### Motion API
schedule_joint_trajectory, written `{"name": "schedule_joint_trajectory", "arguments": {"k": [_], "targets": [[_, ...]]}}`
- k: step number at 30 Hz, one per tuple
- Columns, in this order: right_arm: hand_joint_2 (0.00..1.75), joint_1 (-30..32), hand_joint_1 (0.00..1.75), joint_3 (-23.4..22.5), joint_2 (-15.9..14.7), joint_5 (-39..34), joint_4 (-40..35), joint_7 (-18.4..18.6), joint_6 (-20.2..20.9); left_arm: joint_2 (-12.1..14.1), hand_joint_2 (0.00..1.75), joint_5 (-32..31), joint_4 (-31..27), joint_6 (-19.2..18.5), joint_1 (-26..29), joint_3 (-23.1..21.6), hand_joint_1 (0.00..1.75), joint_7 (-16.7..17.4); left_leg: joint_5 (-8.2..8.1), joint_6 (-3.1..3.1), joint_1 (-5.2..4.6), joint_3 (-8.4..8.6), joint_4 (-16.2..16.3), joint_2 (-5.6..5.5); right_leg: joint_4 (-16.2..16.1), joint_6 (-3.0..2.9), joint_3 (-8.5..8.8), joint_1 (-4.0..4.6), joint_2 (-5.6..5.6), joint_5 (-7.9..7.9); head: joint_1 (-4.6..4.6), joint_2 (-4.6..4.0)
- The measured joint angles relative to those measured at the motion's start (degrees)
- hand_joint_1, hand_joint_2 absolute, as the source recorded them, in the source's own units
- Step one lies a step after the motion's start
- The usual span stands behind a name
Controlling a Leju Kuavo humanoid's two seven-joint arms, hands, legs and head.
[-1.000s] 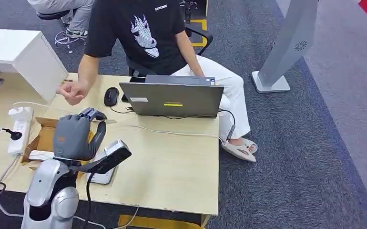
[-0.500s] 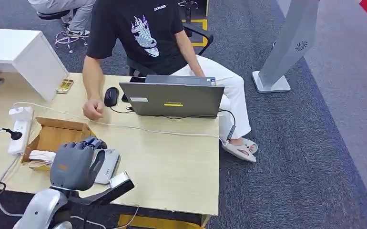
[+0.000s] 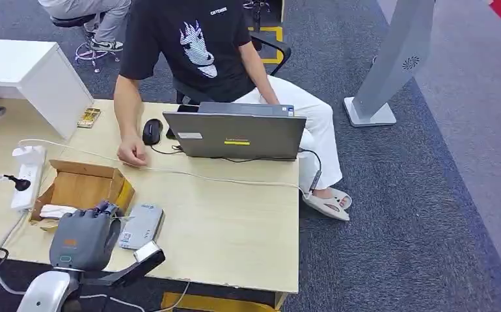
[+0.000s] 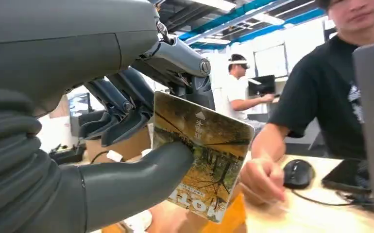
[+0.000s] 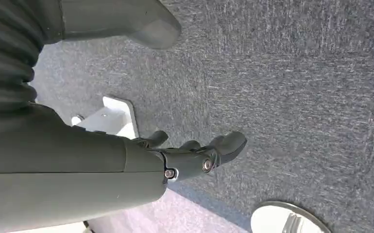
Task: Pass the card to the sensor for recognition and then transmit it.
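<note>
My left hand point(image 3: 84, 239) hovers at the near edge of the wooden table point(image 3: 235, 227), just left of the grey card sensor point(image 3: 142, 225) lying flat there. The left wrist view shows this left hand point(image 4: 102, 97) pinching a card point(image 4: 202, 155) printed with a yellow autumn picture between thumb and fingers. The card stands tilted, its picture facing my left wrist camera. My right hand point(image 5: 195, 155) hangs over grey carpet, its fingers apart and holding nothing.
An open cardboard box point(image 3: 85, 185) sits just beyond my left hand. A person point(image 3: 196, 45) sits behind a laptop point(image 3: 235, 135), fist point(image 3: 132, 154) resting on the table near a mouse point(image 3: 151, 131). A power strip point(image 3: 27, 175) lies left; a small card point(image 3: 89, 117) lies far left.
My left hand has drawn back and down from above the box to the table's near edge beside the sensor. The person's hand has dropped onto the table.
</note>
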Motion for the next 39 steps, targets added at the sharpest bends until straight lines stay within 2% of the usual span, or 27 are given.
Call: {"name": "schedule_joint_trajectory", "arguments": {"k": [8,13,27,32,39], "targets": [[1.75,-0.04,0.00,-0.11,0.00,2.60,0.22,-1.77,-0.04,-3.17,1.75,-0.02,2.91,1.24,-1.32,8.29,1.75,-3.02,0.00,0.00,0.00,-0.01,0.00,0.00,0.00,-0.01,-0.02,0.00,0.01,-0.01,0.02,0.00],[1.75,-0.04,0.00,-0.22,0.00,2.80,0.44,-2.01,-0.07,-4.22,1.75,0.29,3.94,1.49,-1.84,11.37,1.75,-3.46,0.00,0.00,0.00,-0.01,0.00,0.00,0.00,0.00,-0.02,0.00,0.01,-0.01,0.02,0.00],[1.75,-0.04,0.00,-1.22,0.00,7.06,0.96,-4.40,-0.31,-5.27,1.75,0.26,7.50,1.88,-4.84,16.01,1.75,-3.83,0.00,-0.01,0.00,-0.01,0.00,-0.03,0.00,0.00,0.00,0.00,-0.01,-0.01,0.00,0.00],[1.75,-0.06,0.00,-2.43,0.02,9.53,1.42,-5.86,-0.88,-5.38,1.75,-0.20,9.62,2.16,-5.69,16.36,1.75,-3.85,0.00,0.00,0.00,-0.02,0.00,-0.05,0.00,0.00,0.01,0.00,-0.04,-0.01,0.00,0.00],[1.75,0.02,0.00,-3.52,0.13,10.10,1.88,-6.06,-0.92,-5.93,1.75,-0.24,11.11,2.29,-5.90,16.36,1.75,-3.91,0.00,0.00,0.00,-0.05,0.00,-0.05,0.00,0.00,0.00,0.00,-0.04,-0.01,0.02,0.00]]}}
